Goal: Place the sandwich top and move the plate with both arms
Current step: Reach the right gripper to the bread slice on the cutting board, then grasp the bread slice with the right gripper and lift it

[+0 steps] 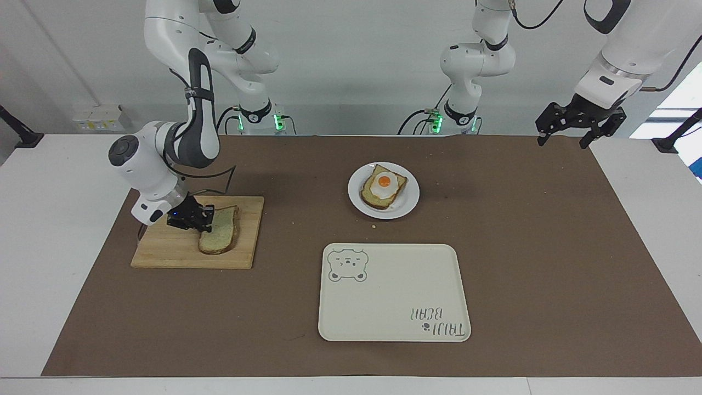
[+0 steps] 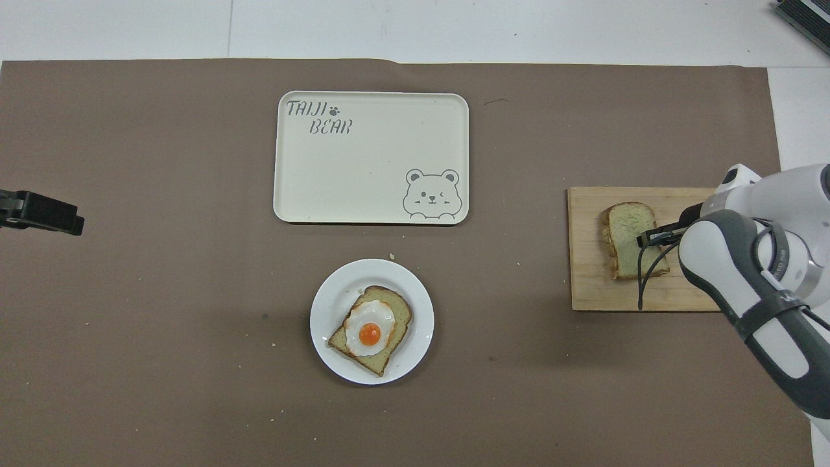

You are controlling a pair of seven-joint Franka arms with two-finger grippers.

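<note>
Sandwich top (image 1: 220,236) gripped by right pincer (image 1: 204,220).
Long axis ran toward the robots, rounded end farther; left pincer (image 1: 570,133) stood open, waiting.

The cream tray (image 2: 369,155) reads "TAIJI BEAR" beside a bear drawing.

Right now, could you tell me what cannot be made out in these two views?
- Overhead view: the right gripper is mostly covered by its own arm, which also hides one end of the cutting board.
- Facing view: the right gripper covers one edge of the sandwich top.
- Overhead view: the left gripper is cut off by the picture edge.
- Both views: the fried egg hides the bread's middle.
</note>
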